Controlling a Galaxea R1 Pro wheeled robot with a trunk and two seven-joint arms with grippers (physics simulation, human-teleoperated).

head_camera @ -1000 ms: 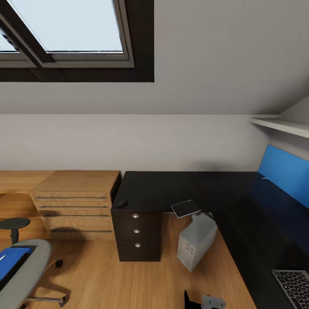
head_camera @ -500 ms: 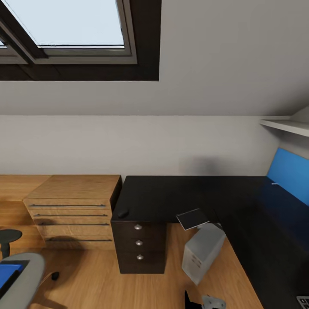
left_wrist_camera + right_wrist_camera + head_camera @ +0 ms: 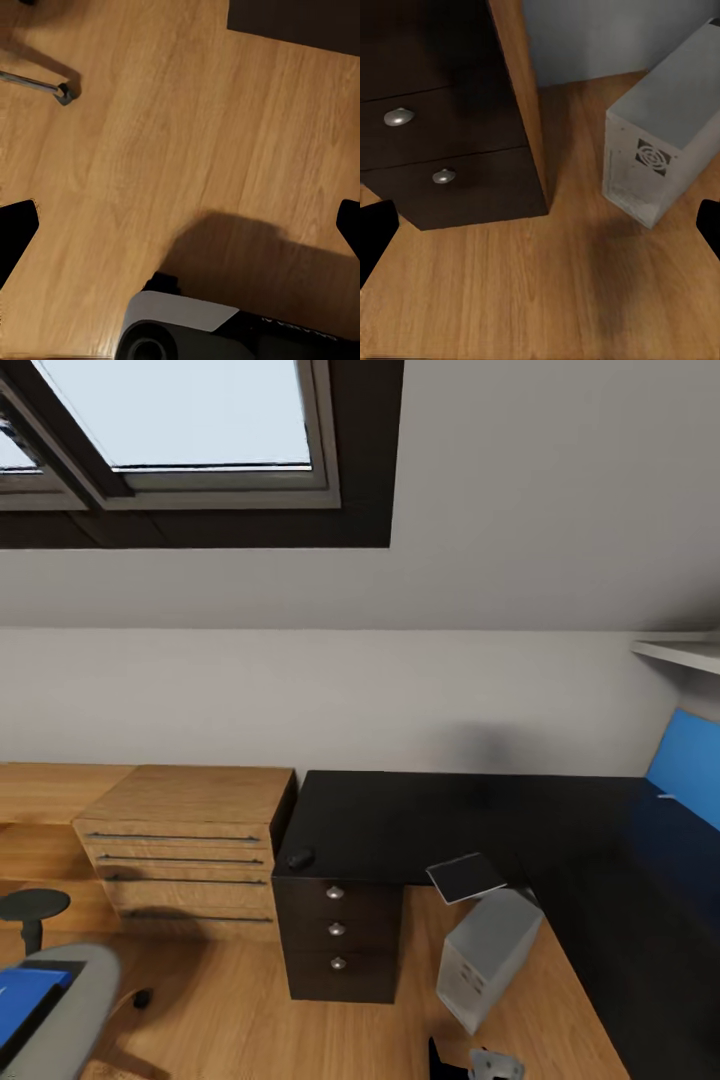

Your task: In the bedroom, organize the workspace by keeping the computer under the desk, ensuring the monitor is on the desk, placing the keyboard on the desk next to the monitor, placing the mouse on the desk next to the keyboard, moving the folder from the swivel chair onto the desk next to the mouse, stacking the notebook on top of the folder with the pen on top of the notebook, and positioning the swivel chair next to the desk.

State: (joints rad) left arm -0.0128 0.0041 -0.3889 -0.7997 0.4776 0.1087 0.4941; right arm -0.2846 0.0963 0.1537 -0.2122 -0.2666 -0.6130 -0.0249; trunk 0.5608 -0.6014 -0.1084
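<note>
At the lower left edge of the head view, the swivel chair (image 3: 55, 1010) is cut off by the frame, so just part of its grey seat and one black armrest (image 3: 33, 906) show, with a corner of the blue folder (image 3: 22, 1000) lying on the seat. One small black mouse (image 3: 300, 857) sits on the black worktop (image 3: 470, 820) above the dark drawer unit (image 3: 338, 935), which has three round knobs (the right wrist view catches two of them). One dark grey notebook (image 3: 466, 877) lies at the worktop's front edge, overhanging it. One light grey computer (image 3: 492, 958) stands on the wood floor (image 3: 240, 1020) just below the notebook, beside the drawer unit. Light oak drawers (image 3: 185, 850) with four bar handles stand left of the worktop. The right claw (image 3: 540, 225) hangs over the floor between drawer unit and computer, its fingertips (image 3: 375, 232) spread wide and empty. The left claw (image 3: 180, 232) hangs likewise, wide apart and empty, over bare floor near a chrome chair leg (image 3: 37, 84).
</note>
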